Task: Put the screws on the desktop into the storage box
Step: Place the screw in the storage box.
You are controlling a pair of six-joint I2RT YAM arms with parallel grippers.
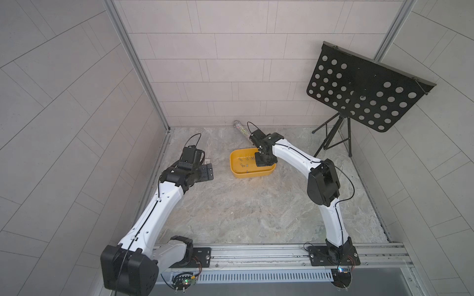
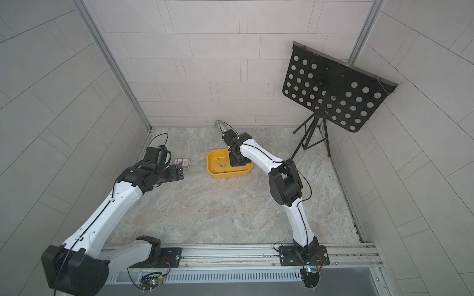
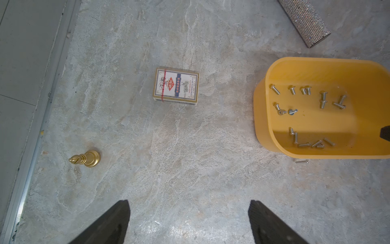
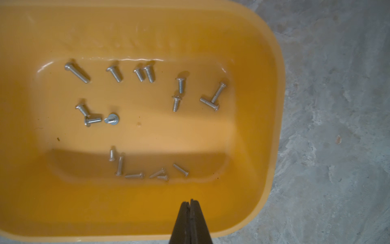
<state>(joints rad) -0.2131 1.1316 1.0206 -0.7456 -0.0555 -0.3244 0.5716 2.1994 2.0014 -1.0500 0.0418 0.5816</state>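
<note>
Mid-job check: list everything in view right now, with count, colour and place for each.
storage box: one, yellow, on the desktop
screws: about seventeen, silver, inside the storage box
loose screw: one, silver, on the desktop beside the box
card box: one, white-blue print, flat on the desktop
chess piece: one, gold, standing upright
glitter tube: one, silver, lying behind the box
music stand: one, black, far corner
left pincer: one, black, open above bare desktop
right pincer: one, black, shut over the storage box
</note>
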